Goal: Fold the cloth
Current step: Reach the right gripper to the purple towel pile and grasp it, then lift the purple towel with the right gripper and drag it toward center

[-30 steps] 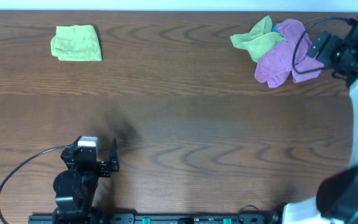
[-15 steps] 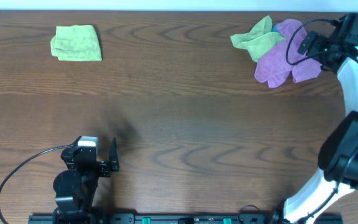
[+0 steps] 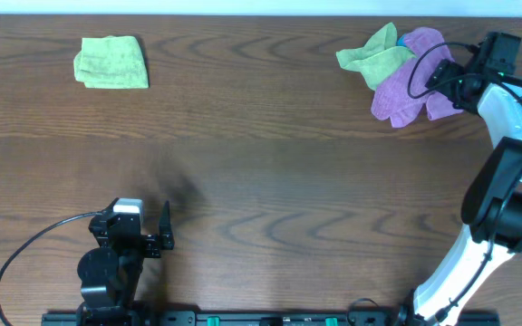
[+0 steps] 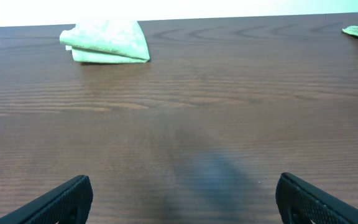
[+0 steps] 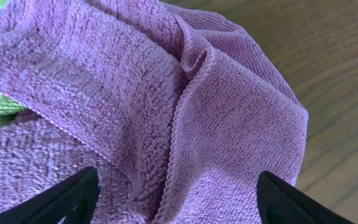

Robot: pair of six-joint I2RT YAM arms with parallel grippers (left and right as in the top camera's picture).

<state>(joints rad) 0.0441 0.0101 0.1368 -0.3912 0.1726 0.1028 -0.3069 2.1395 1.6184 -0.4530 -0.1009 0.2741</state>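
Note:
The lilac-purple cloth (image 3: 410, 81) lies crumpled at the table's far right. In the right wrist view it (image 5: 166, 106) fills the frame, with a scalloped hem running down the middle. No white tag shows. My right gripper (image 3: 449, 80) is open right over the cloth's right edge, its fingers (image 5: 179, 199) spread on either side of a raised fold. My left gripper (image 3: 157, 231) rests near the front left of the table, open and empty (image 4: 182, 199).
A light green cloth (image 3: 374, 52) lies tucked against the purple cloth's left side. A second light green cloth (image 3: 111, 62) sits folded at the far left and shows in the left wrist view (image 4: 107, 41). The table's back edge runs just behind both.
My right arm has swung left from the table's right edge until the gripper is over the purple cloth. The left arm has not moved.

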